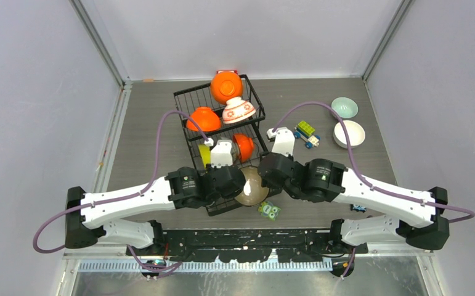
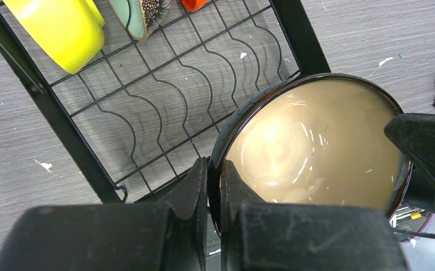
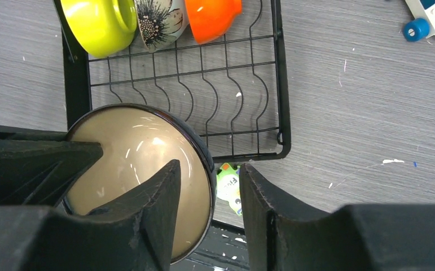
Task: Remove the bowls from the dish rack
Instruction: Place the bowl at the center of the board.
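The left end effector (image 2: 214, 169) pinches tight the rim of the shiny dark brown round bowl (image 2: 311, 141), at the 6 o'clock edge of the big black wire dish rack (image 3: 282, 84). The right end effector (image 3: 209, 169) is half open, holding nothing. Next, I think, the bowl needs lifting onto the grey counter (image 1: 148, 123).

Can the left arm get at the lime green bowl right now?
Probably not: the left gripper is shut on the rim of the brown bowl, so it has no free jaws. The lime green bowl stands close by in the dish rack.
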Robot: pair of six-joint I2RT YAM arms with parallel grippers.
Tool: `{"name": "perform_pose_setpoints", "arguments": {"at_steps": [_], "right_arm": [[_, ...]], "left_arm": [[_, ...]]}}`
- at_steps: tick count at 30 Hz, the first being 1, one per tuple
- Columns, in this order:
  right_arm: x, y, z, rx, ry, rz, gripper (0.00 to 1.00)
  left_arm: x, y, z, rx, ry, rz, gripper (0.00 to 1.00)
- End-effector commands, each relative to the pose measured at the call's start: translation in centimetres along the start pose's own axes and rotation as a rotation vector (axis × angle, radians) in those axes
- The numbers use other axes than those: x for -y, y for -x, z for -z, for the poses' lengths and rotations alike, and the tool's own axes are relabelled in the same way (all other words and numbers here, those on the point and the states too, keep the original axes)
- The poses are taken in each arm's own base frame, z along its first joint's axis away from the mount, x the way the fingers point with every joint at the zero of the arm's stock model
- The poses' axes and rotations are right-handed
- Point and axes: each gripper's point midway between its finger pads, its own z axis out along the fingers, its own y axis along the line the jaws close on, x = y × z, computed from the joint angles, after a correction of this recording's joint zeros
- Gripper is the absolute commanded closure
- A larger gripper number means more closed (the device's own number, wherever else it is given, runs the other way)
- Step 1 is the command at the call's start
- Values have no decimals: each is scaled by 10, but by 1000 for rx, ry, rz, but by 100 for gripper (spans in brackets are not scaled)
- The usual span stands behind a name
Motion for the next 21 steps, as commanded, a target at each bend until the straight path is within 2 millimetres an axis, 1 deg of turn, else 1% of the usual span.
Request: {"name": "perform_pose_setpoints", "arguments": {"at_steps": [1,11,15,21], "right_arm": [[-6,7,-4,-7,-14,30,55],[-6,-7,-11,-87,-26,53,65],[-7,-11,-12,-103,-21,58,71],[-9,-16,-14,-124,-16,77,84]], "left_arm": [[14,24,13,69,-68,109,100],[8,23,13,76,-62,121,100],[8,24,14,83,-68,127,100],[10,26,15,88,-77,132,100]]}}
